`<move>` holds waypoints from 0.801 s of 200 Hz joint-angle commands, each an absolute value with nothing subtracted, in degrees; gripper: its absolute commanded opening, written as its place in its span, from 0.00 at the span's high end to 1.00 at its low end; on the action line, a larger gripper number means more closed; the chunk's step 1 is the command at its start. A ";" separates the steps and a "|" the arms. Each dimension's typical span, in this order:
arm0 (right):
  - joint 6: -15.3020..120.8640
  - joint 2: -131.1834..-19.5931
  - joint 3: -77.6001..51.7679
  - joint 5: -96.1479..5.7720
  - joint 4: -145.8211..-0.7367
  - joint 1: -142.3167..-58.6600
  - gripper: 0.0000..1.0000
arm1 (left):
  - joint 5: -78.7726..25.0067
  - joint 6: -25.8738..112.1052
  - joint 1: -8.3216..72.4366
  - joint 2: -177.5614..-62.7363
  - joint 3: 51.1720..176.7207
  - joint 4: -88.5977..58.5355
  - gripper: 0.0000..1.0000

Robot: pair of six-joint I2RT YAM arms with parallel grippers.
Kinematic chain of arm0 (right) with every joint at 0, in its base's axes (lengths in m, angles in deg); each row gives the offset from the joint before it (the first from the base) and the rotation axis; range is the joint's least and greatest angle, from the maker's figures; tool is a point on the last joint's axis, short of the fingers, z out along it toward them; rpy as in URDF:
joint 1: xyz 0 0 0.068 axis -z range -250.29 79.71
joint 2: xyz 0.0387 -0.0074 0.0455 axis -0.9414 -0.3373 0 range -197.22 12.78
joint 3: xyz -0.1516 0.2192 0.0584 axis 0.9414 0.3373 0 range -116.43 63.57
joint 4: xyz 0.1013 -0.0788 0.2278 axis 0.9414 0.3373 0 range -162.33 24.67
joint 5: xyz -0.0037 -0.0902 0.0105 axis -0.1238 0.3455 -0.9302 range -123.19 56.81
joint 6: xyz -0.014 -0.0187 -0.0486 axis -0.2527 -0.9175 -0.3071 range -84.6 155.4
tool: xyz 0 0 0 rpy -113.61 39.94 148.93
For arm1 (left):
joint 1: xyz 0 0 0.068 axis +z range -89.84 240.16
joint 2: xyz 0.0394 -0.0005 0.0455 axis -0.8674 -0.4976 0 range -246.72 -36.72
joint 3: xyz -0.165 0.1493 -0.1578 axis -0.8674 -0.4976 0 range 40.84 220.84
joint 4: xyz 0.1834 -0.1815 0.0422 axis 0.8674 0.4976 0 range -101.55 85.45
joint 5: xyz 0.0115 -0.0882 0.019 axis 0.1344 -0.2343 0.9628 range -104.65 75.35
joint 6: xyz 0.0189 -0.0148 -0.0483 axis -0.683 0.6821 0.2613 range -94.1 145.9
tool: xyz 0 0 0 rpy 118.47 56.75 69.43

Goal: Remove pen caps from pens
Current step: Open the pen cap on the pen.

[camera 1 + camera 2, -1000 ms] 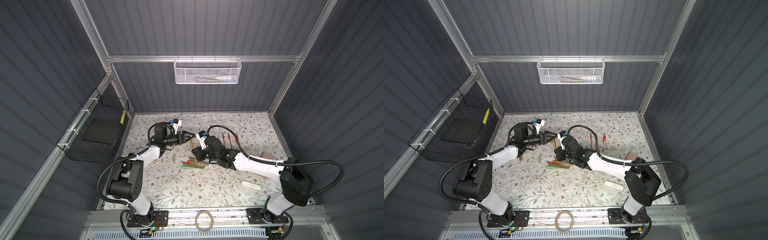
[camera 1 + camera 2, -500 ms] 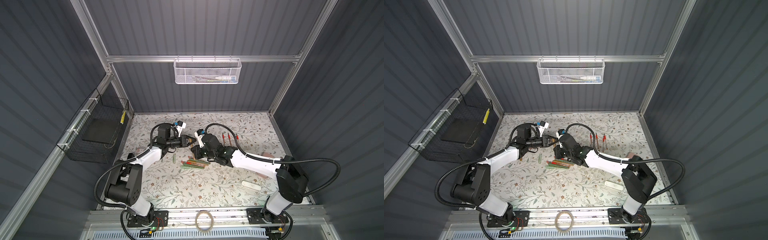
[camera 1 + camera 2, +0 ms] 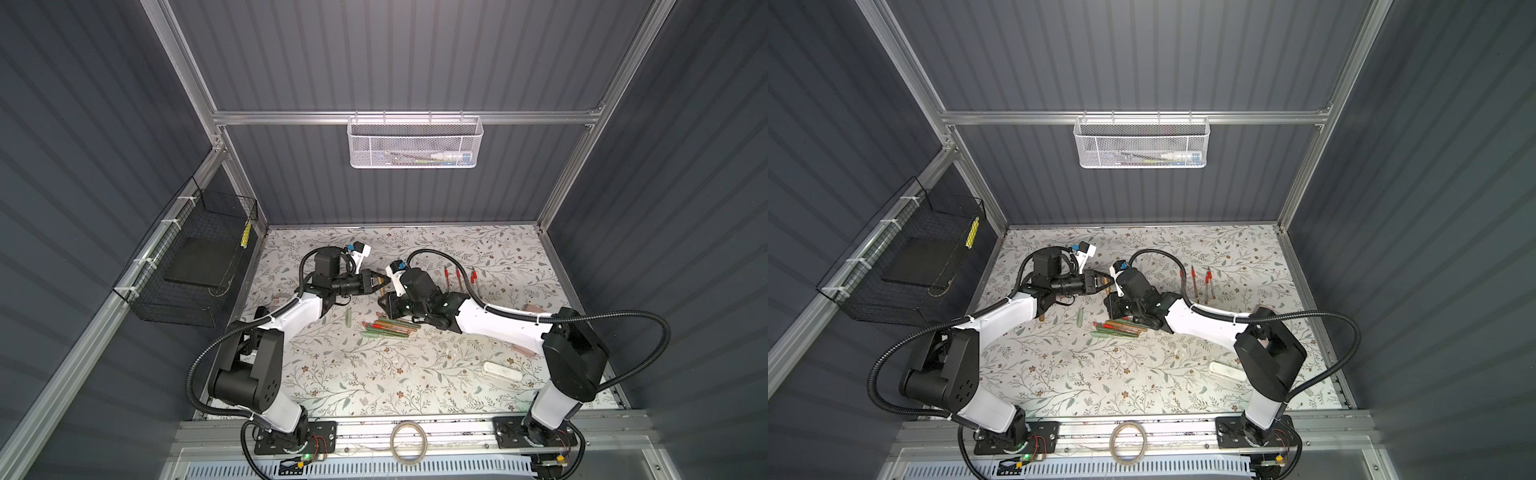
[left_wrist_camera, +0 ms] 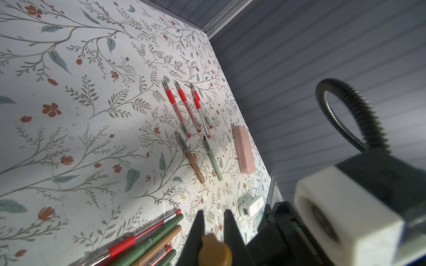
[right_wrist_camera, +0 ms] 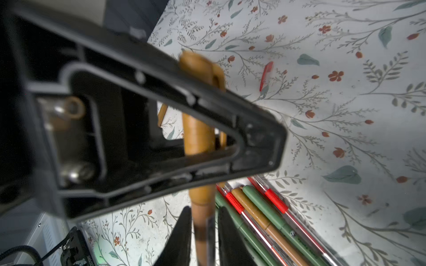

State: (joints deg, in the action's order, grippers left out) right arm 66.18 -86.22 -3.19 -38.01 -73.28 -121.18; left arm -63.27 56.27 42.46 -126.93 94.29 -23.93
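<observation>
Well, both arms are meeting low over the floral mat (image 5: 345, 115), and everything is turning on one line: the long axis of the mustard-brown pen (image 5: 202, 226). The right gripper (image 5: 204, 210) is clamping the barrel, and the pen is rising up from between its fingertips, crosswise to the fingers. Further out along that same line, the pen's cap (image 5: 197, 138) is passing crosswise through the left gripper (image 4: 214, 215). That gripper's fingers are pinching together on the cap a little back from their tips. From the left wrist the rounded cap end is showing between them.

So the left gripper is lying across the pen, roughly square to it, and so is the right one. In both top views the two tools are sitting nose to nose, almost touching.

I'd judge the coming pull has to run along that axis, with the cap going away from the right fingertips and the barrel drawing down, away from the cap. Any sideways drift would be bending the pen rather than freeing the cap. Neither arm is nearer, since each is gripping its own end.

Just beside the right gripper, down on the mat, a heap of pens (image 5: 265, 214) is waiting. Well beyond the left fingertips, bare-tipped pens (image 4: 184, 110) are lying in a row near the pink case (image 4: 244, 149).
</observation>
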 commanded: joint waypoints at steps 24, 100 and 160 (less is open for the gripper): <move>65.28 -87.08 -5.27 -38.57 -72.18 -121.00 1.00 | -62.83 55.22 42.48 -124.71 94.19 -23.90 1.00; 71.15 -82.75 9.65 -39.18 -79.96 -124.61 1.00 | -54.01 47.22 48.61 -123.91 102.75 -9.69 1.00; 71.45 -80.01 15.12 -37.97 -80.23 -124.95 1.00 | -48.84 41.77 53.53 -120.97 102.72 -5.51 1.00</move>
State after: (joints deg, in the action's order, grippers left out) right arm 69.90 -82.12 9.55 -38.29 -91.99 -124.48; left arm -63.21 49.10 45.41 -123.63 99.52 -1.00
